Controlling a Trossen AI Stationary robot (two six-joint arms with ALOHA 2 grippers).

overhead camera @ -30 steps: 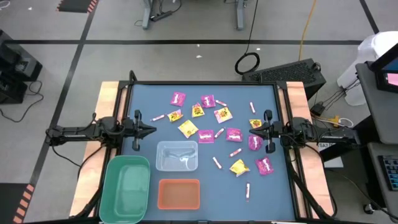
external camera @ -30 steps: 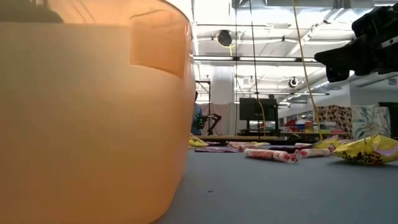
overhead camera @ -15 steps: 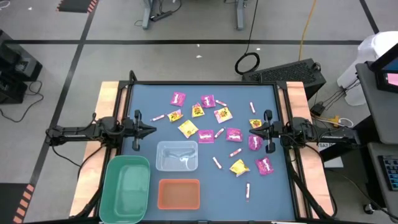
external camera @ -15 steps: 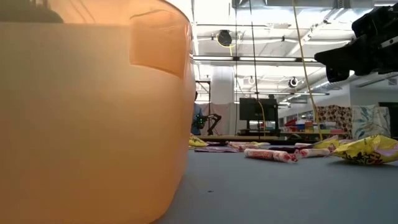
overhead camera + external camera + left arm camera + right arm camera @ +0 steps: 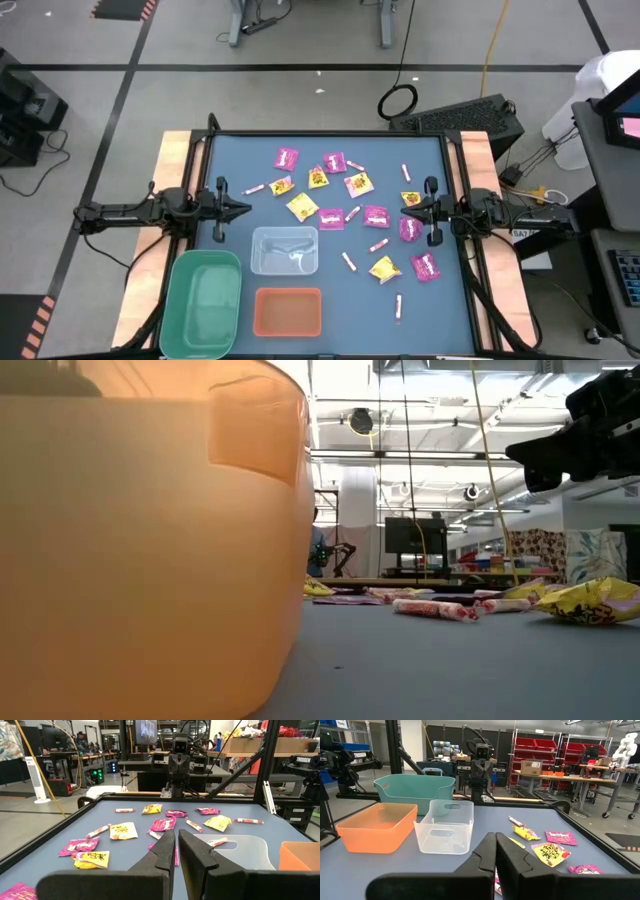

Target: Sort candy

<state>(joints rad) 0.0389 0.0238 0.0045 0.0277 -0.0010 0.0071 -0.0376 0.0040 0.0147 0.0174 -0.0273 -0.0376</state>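
The candy lies scattered flat on the blue table top in the high view: magenta square packets point(image 5: 376, 216), yellow square packets point(image 5: 302, 207) and thin pink-and-white sticks point(image 5: 349, 261). My left gripper point(image 5: 240, 208) waits shut at the table's left side, pointing toward the candy, with the nearest stick point(image 5: 254, 188) a little beyond it. My right gripper point(image 5: 404, 210) waits shut at the right side, between a yellow packet point(image 5: 411, 199) and a magenta packet point(image 5: 409, 229). The low view shows the right gripper point(image 5: 525, 455) raised above the table.
Three bins stand near the table's near edge: a green bin point(image 5: 203, 304) at the left, a clear bin point(image 5: 285, 250) in the middle and an orange bin point(image 5: 288, 311) in front of it. The orange bin point(image 5: 150, 540) fills the left half of the low view. Raised rails border the table.
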